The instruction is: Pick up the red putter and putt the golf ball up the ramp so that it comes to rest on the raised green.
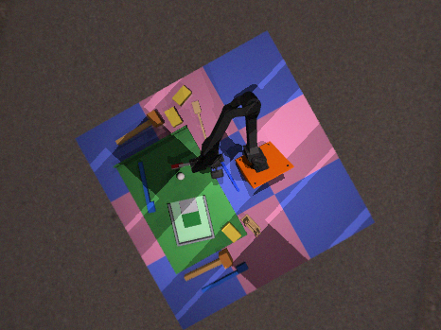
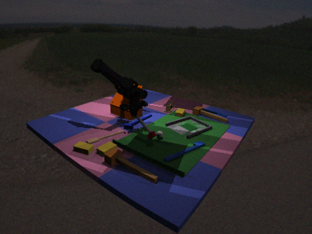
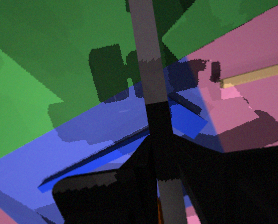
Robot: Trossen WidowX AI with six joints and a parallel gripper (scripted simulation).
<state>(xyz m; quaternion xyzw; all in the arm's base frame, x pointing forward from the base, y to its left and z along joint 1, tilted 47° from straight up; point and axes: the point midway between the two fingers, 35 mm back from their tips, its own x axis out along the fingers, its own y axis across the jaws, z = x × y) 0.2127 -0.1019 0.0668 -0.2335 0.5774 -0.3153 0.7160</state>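
Red putter (image 2: 147,128) sits pinched in your end effector (image 1: 204,163), fingers clamped on the grey shaft. Shaft slants down from the black arm (image 1: 229,118) to the red head, which is low over the green mat (image 2: 174,147), just beside the white golf ball (image 2: 159,134). Exterior view shows head and ball nearly touching; can't tell if they actually meet. From the top view you see the ball (image 1: 181,176) a bit below the red head tip (image 1: 176,165), both on the darker, shaded part of the mat.

Raised green (image 1: 191,220) w/ its grey frame lies further along the mat, apart from the ball. Ball isn't on it.

Wrist view: shaft (image 3: 150,60) runs straight up the middle of the pic, over blue, green and pink bench patches; putter head is out of frame there.

Arm stands on an orange base plate (image 1: 281,163). Around the bench (image 2: 187,211) you've got a blue stick (image 1: 146,186) lying on the mat, two wooden mallets (image 2: 132,165) (image 1: 208,266), and yellow blocks (image 1: 182,95) near the mat's edges.
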